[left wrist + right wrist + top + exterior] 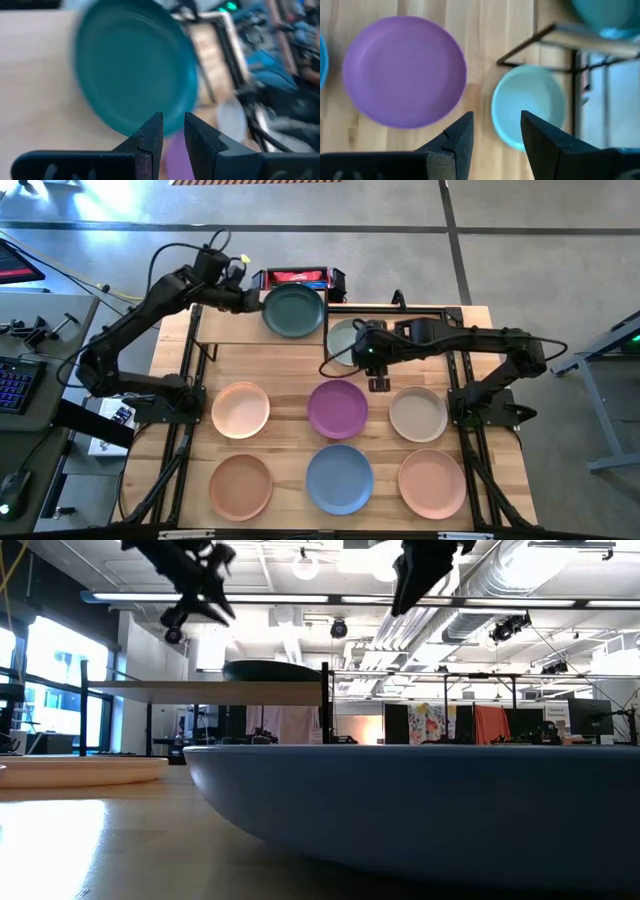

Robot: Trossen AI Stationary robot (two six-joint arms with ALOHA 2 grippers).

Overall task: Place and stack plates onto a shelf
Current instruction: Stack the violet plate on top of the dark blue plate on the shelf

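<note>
**Q:** Wooden bench (pixel 290 370) seen from above — what sits on it?

**A:** Six plates lie in two rows, each apart from its neighbours with bare wood between: peach plate (pixel 240 409), purple plate (pixel 337 408) and beige plate (pixel 418 414) in the middle row; terracotta plate (pixel 240 486), blue plate (pixel 339 478) and salmon plate (pixel 432 482) along the near edge.

**Q:** And the shelf?

**A:** The shelf (pixel 228 328) spans the left part of the far edge. The dark teal plate (pixel 293 310) lies at its right end, overhanging the far rim. The rest of the board is bare. A pale grey-green plate (pixel 345 338) lies on the bench just beside the shelf's black frame.

**Q:** Where are the arms?

**A:** The left pincer (pixel 250 300) hangs above the shelf at the teal plate's left rim, fingers slightly apart, pinching nothing. The right pincer (pixel 379 377) hovers between the grey-green, purple and beige plates, fingers spread and empty.
</note>
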